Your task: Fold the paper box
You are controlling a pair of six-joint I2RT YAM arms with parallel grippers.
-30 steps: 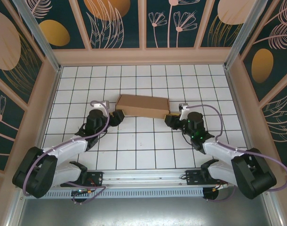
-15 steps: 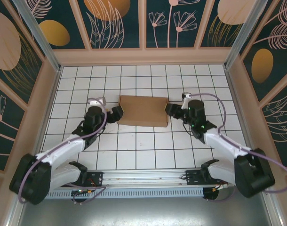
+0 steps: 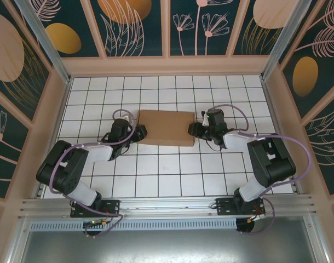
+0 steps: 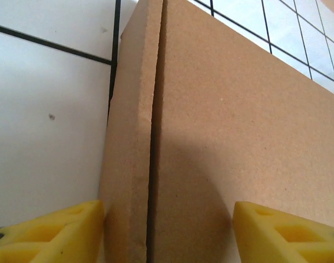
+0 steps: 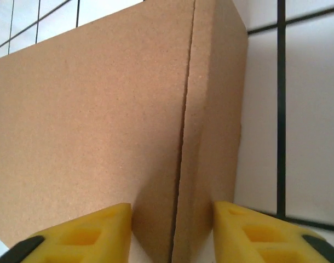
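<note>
The paper box (image 3: 166, 127) is a closed flat brown cardboard rectangle lying on the white tiled table, just past the middle. My left gripper (image 3: 138, 132) is at its left end and my right gripper (image 3: 193, 130) at its right end. In the left wrist view the box (image 4: 238, 137) shows its top face and left side wall. The left gripper (image 4: 167, 235) is open, its yellow fingers astride that edge seam. In the right wrist view the box (image 5: 101, 120) shows its right side wall. The right gripper (image 5: 172, 233) stands open more narrowly, straddling that edge.
The white gridded table (image 3: 172, 175) stretches bare between the box and the arm bases. Wooden walls (image 3: 167, 64) with patterned panels close in the back and both sides. An aluminium rail (image 3: 167, 204) runs along the near edge.
The box went from tilted up on its edge to lying flat. Both grippers moved down at the box's two ends, and both arms bent with their elbows higher.
</note>
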